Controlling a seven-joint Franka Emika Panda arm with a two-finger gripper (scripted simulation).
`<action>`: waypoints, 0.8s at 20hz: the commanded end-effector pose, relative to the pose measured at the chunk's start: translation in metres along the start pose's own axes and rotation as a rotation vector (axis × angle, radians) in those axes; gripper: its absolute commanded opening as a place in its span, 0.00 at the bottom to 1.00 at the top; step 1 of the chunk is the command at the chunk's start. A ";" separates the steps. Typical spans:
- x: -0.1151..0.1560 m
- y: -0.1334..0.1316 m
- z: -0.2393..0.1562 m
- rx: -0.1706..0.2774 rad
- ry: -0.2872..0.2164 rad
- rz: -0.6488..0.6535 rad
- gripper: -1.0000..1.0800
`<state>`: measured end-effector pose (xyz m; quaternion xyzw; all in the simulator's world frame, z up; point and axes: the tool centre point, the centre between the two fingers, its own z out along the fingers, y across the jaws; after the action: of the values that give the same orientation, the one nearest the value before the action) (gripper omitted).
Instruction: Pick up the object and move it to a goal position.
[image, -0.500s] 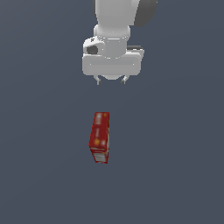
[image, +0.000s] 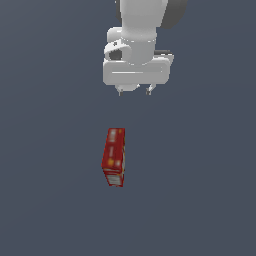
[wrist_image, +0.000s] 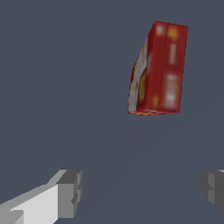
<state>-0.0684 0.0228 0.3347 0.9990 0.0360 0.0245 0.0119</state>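
Note:
The object is a small red rectangular box (image: 114, 156) with yellow-orange and white marks and a pale end, lying on the dark grey floor in the exterior view. It also shows in the wrist view (wrist_image: 158, 70). My gripper (image: 134, 91) hangs above and beyond the box, well clear of it, with its two short fingertips apart. In the wrist view the gripper (wrist_image: 142, 190) is open and empty, one grey fingertip (wrist_image: 70, 193) on each side, and the box lies ahead of the gap and off to one side.
A plain dark grey floor (image: 50, 200) fills both views. The white arm and hand body (image: 136, 55) stand over the far part of the exterior view.
The gripper has shifted slightly toward the exterior view's right. The box has not moved.

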 end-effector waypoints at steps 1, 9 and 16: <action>0.000 -0.005 -0.001 0.001 0.003 -0.004 0.96; 0.004 -0.002 0.001 0.002 0.001 0.000 0.96; 0.024 0.008 0.010 0.007 -0.006 0.017 0.96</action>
<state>-0.0490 0.0193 0.3285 0.9993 0.0300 0.0226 0.0090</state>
